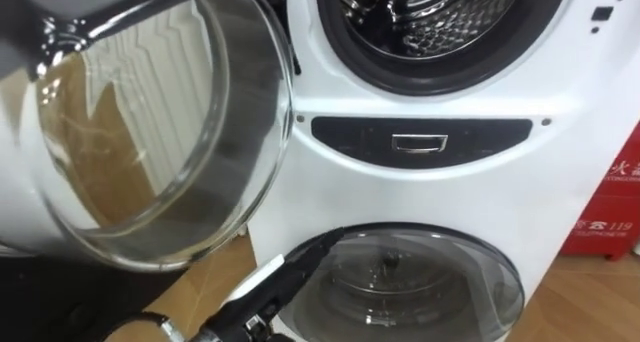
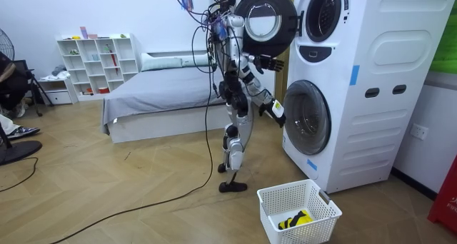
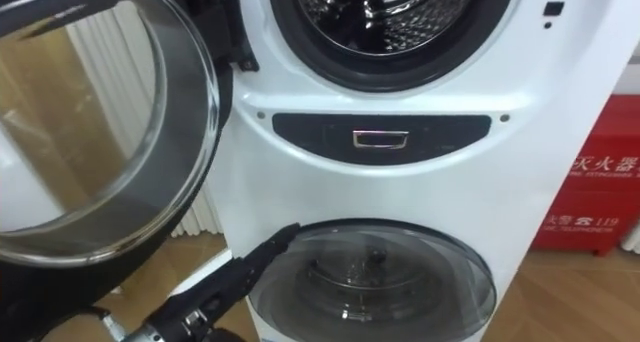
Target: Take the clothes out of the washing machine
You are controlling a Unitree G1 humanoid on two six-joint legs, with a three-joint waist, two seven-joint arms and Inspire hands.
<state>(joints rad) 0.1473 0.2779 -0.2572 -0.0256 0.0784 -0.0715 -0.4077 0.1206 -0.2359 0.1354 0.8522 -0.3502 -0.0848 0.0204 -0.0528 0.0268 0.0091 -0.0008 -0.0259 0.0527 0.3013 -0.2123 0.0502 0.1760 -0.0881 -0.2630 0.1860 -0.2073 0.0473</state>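
Machine: we see the tall white stacked washing machine [image 2: 371, 80] directly before the robot.
Upper door: the round glass-windowed upper door [image 1: 150, 122] stands swung out left of the open steel drum [image 1: 440, 22].
Lower door: the domed glass lower door [image 1: 420, 282] sits below the drum.
Basket: the white slatted plastic basket [image 2: 298, 210] sits on the floor before the machine.
Bed: the grey-sheeted bed [image 2: 164, 94] lies behind the robot.

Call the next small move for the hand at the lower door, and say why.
Probably move the left hand away from the upper-left rim of the lower door, leaving it shut. That door is shut, the straight fingers have no hold on its rim, and the upper drum is the one that stands open.
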